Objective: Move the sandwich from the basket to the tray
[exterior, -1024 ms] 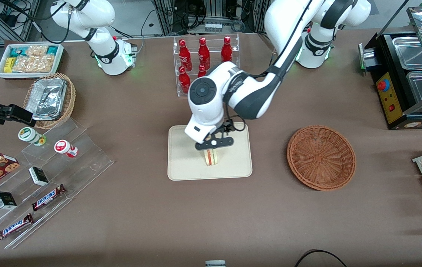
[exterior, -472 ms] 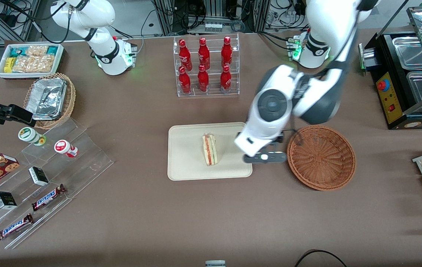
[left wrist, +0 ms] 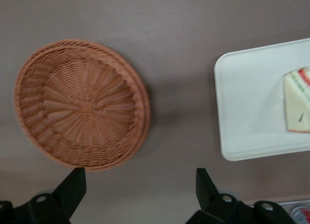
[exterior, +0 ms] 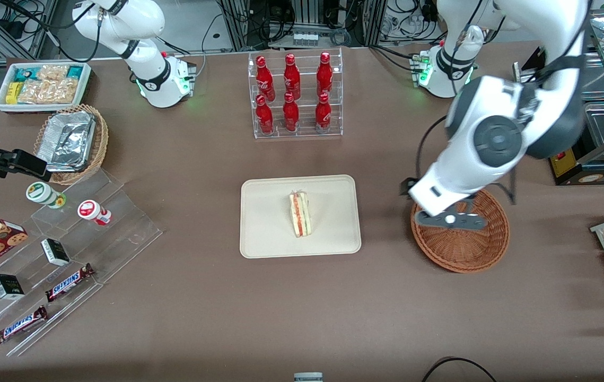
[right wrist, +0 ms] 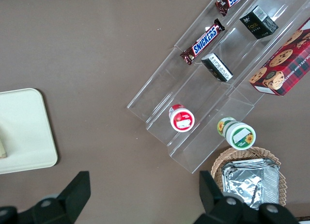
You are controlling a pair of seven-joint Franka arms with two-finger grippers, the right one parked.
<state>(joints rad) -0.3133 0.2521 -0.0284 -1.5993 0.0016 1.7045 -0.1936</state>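
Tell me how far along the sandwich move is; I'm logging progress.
Done: the sandwich lies on the tray, and the basket holds nothing. In hand: nothing; the gripper is open, above the table by the basket, apart from the sandwich. Left: apparently only parking the arm, since the placement looks complete.

Your front view looks steeply down from above the table's near edge, taking in the whole table. Your left wrist camera points straight down past the gripper (left wrist: 138,192), whose fingers stand spread apart, above the basket (left wrist: 80,103); it's much closer, catching the basket and one end of the tray (left wrist: 242,108) with the sandwich (left wrist: 299,100). Front shares these: gripper (exterior: 455,220), basket (exterior: 461,249), tray (exterior: 270,223), sandwich (exterior: 300,214). Your right wrist camera also faces down, sharing a tray (right wrist: 24,132) end.
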